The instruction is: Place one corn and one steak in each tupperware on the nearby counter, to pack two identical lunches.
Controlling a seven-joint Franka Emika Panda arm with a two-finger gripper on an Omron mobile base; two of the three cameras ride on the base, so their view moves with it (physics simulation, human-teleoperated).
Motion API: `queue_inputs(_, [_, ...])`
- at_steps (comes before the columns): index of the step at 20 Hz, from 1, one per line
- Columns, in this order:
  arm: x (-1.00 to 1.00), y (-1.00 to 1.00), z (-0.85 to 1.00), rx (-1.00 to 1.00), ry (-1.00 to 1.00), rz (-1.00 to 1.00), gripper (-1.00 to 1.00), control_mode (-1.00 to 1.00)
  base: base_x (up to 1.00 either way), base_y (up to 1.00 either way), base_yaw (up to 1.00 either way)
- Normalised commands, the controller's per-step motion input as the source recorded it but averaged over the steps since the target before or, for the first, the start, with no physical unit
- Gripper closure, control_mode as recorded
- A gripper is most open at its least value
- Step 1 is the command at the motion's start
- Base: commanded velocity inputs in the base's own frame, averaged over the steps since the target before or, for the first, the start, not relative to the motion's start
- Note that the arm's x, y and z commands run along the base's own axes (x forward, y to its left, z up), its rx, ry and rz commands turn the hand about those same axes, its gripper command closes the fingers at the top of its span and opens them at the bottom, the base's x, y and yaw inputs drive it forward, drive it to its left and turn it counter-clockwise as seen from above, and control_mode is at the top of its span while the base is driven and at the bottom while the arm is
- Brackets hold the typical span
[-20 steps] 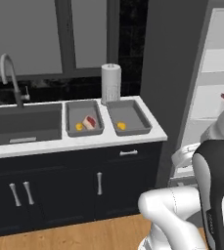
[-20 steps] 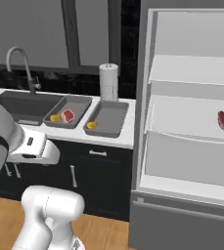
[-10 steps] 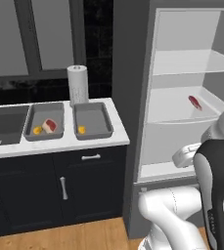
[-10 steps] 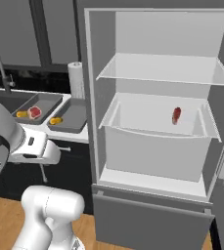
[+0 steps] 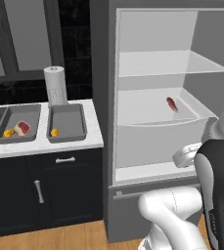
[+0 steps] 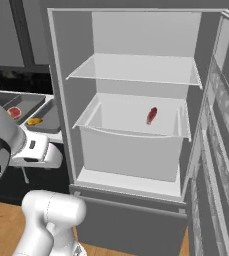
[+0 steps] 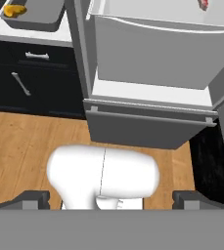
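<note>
Tool (image 7: 111,200) open, empty, raised; steak (image 5: 171,103) on fridge shelf (image 5: 147,114), ahead.

On worktop (image 5: 79,142): two trays side by side, left tray (image 5: 18,123) holding corn (image 5: 8,132) and steak (image 5: 21,128), right tray (image 5: 67,121) holding corn (image 5: 55,132). Right of these, open fridge (image 5: 157,97), probably second steak (image 5: 172,104) on its shelf.

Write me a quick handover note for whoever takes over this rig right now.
Gripper: open, holding nothing, pointed at the floor in front of the fridge.
Left tupperware: one corn and one steak, packed.
Right tupperware: one corn only.
Second steak lies on the fridge shelf, door open.
Left: fetch that steak, put it in the right tupperware.
</note>
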Motion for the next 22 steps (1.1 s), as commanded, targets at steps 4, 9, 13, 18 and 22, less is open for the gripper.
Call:
queue_inputs(4, [0.00,0.00,0.00,0.00,0.00,0.00,-1.00,1.00,0.00,-0.48,0.00])
queue_inputs(9, [0.00,0.00,0.00,0.00,0.00,0.00,-1.00,1.00,0.00,-0.45,0.00])
queue_inputs(13, [0.00,0.00,0.00,0.00,0.00,0.00,-1.00,1.00,0.00,-0.24,0.00])
queue_inputs(18, [0.00,0.00,0.00,0.00,0.00,0.00,-1.00,-1.00,0.00,0.00,0.00])
queue_inputs(22, [0.00,0.00,0.00,0.00,0.00,0.00,-1.00,-1.00,0.00,0.00,0.00])
